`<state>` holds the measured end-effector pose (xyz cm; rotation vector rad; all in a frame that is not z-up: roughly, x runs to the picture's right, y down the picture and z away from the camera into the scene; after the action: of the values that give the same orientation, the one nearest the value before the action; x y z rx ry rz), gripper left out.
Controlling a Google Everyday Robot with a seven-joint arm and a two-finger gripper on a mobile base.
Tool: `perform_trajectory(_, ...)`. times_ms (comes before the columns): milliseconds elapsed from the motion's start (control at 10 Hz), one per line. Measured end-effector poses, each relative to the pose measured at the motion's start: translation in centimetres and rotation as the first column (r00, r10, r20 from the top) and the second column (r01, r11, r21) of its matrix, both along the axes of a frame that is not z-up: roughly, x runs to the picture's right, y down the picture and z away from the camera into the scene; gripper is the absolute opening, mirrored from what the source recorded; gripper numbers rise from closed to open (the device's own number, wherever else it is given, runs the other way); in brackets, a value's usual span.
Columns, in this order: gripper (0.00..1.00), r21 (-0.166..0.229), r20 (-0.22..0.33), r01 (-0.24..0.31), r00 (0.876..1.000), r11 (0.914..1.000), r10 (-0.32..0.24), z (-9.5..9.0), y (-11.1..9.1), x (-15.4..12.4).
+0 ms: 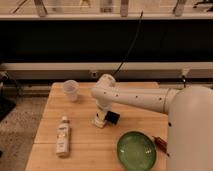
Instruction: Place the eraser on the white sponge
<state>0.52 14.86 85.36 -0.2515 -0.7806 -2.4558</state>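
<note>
The tool is lowered to the wooden surface, at the white sponge. The eraser is seen just beside the sponge, on its right, apparently touching it. Whether it is pinched cannot be told. For a clean placement, the eraser should be centred over the sponge and set flat before being freed, lest it be tipped off.

One view — high behind the arm, looking down.

Pincer partly behind arm
</note>
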Motion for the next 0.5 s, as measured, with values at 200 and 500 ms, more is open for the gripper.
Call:
perform_trajectory(200, 0.00, -0.005, 0.022, -0.002, 1.000, 1.0000, 0.002, -0.2, -0.1, -0.2)
perform_trajectory(500, 0.07, -0.009, 0.051, 0.000, 0.999, 1.0000, 0.000, -0.2, -0.3, -1.0)
